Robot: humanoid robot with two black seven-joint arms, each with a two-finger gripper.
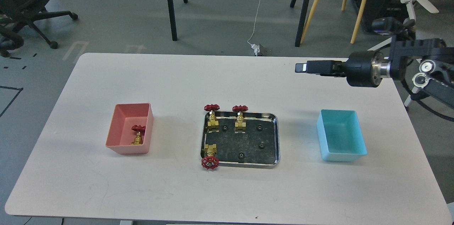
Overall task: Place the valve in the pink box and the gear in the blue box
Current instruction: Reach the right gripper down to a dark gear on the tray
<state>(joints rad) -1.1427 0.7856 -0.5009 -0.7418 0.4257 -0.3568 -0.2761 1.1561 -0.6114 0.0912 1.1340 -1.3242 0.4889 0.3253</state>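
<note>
One valve [137, 135] is seen inside the pink box [120, 125], left of centre.
The right end effector [300, 67] (grip state cannot be told) is held at upper right, above the blue box [324, 136].

Only one arm shows, the right arm [422, 67]. It is black and comes in from the right edge, up high in the view. It reaches sideways toward the left, lying nearly flat and level. Near the edge the arm is thick, with round silver joints. Then comes a fat round wrist [365, 69] with a shiny metal ring. At the far end sits the right gripper [301, 67], pointing left. It looks like one dark, flat block with a pale tip. The two fingers cannot be told apart from this side, so it is not clear how the jaws stand. Nothing can be seen in the jaws. The left arm does not show at all.
</note>
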